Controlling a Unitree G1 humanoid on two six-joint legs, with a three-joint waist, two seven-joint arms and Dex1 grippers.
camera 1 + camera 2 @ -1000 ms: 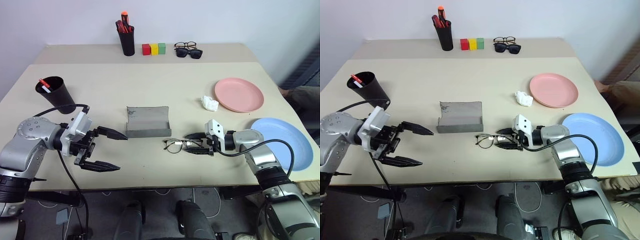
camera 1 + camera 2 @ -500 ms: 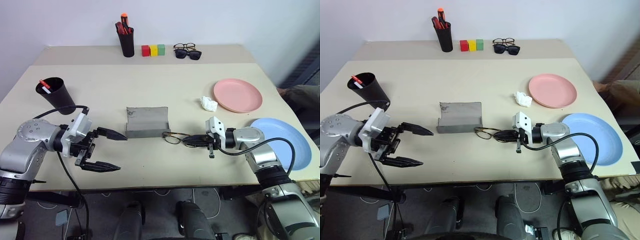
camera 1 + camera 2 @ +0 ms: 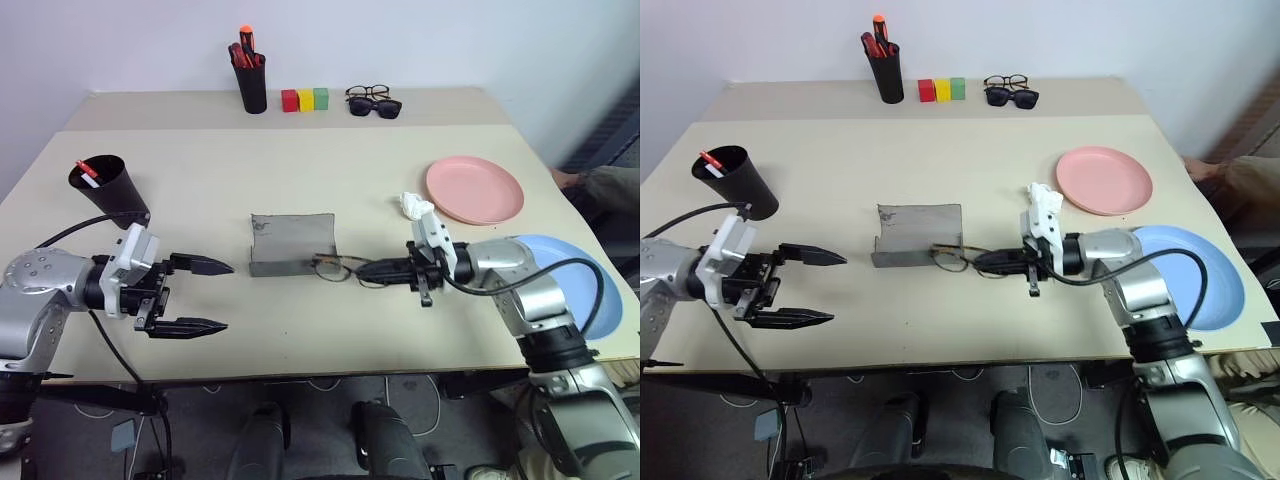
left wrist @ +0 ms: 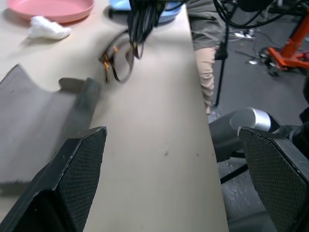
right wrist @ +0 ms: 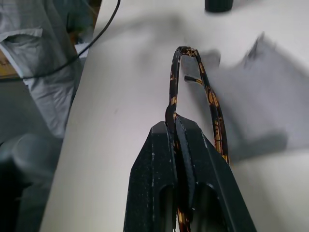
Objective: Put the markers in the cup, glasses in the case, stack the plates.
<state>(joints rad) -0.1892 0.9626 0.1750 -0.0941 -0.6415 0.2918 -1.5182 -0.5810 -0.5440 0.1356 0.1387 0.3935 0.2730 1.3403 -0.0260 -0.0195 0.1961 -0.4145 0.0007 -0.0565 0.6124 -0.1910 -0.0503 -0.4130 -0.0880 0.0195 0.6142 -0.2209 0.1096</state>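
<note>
The thin dark wire-framed glasses (image 3: 335, 267) now hang clear of the beige tabletop (image 3: 300, 180), pinched in my right claw (image 3: 378, 270), which is clenched on the frame. A second ago they lay flat on the table near the front edge and the claw was only partly closed; since then the frame has been lifted and carried left, so its far lens sits just beside the right end of the grey rectangular hard case (image 3: 292, 243), lid open. Judgement: the grasp is secure and the insertion step is in hand; the frame must next clear the case wall.

My left claw (image 3: 195, 296) is spread wide, grasping nothing, at the near left, well apart from the case.

Count:
- Markers: two, both in the wide black tapered cup (image 3: 107, 188) at far left
- Plates: two, unstacked; salmon pink plate (image 3: 475, 189) and light blue plate (image 3: 583, 284) at right
- Crumpled white wad (image 3: 415, 205): one
- Slim black pen holder (image 3: 251, 85): one
- Coloured blocks (image 3: 305, 98): three
- Spare eyewear (image 3: 374, 101): two pairs, far edge
</note>
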